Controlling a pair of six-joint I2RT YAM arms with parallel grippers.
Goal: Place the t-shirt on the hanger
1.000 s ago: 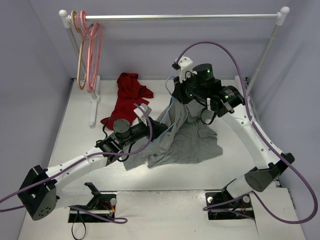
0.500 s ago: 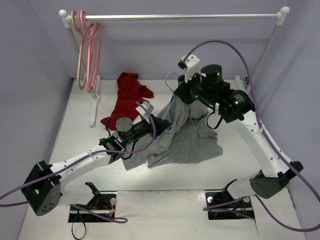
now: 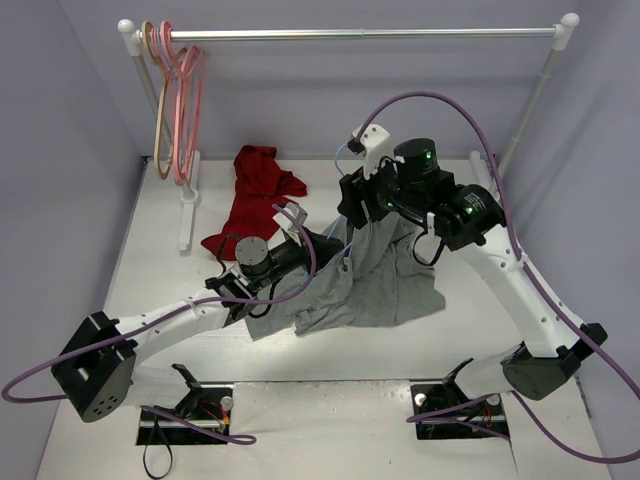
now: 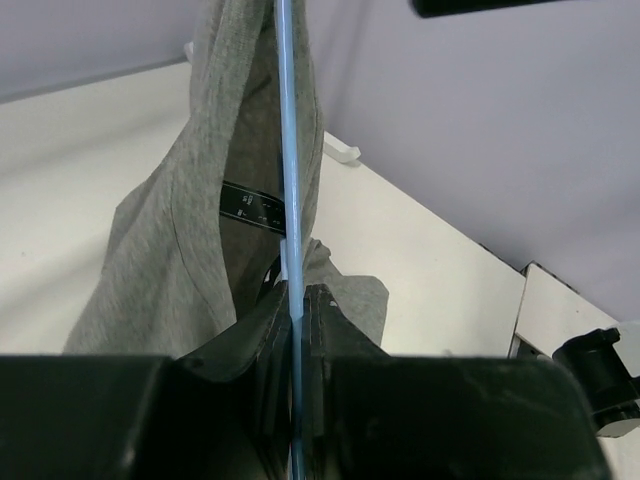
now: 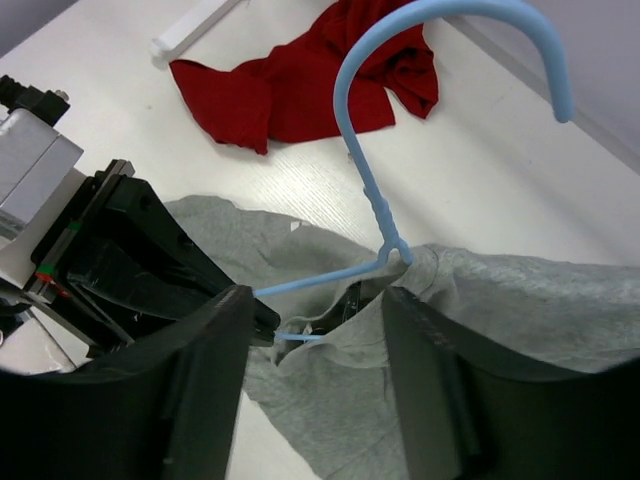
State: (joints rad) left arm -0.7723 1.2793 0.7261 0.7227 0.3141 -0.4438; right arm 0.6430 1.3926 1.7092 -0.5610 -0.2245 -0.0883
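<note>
The grey t-shirt (image 3: 385,285) is draped from the pale-blue hanger (image 3: 347,238) down onto the table. The hanger's neck pokes out through the collar (image 5: 420,262), and its hook (image 5: 362,165) stands free above it. My left gripper (image 4: 297,300) is shut on the hanger's thin blue arm (image 4: 290,150), with grey cloth (image 4: 170,250) hanging beside it. My right gripper (image 5: 320,300) hovers just over the collar. Its jaws stand apart, with cloth (image 5: 520,300) below them and nothing pinched. In the top view it (image 3: 355,208) sits right above the left gripper (image 3: 322,246).
A red garment (image 3: 260,195) lies crumpled at the back left, also in the right wrist view (image 5: 300,90). A clothes rack spans the back with its rail (image 3: 360,34). Pink and tan hangers (image 3: 175,100) hang at the rail's left end. The rack's white foot (image 3: 187,215) rests on the table.
My right gripper has opened and let go of the t-shirt, shifting slightly back towards me. The left arm has pushed a little forward with the hanger.
</note>
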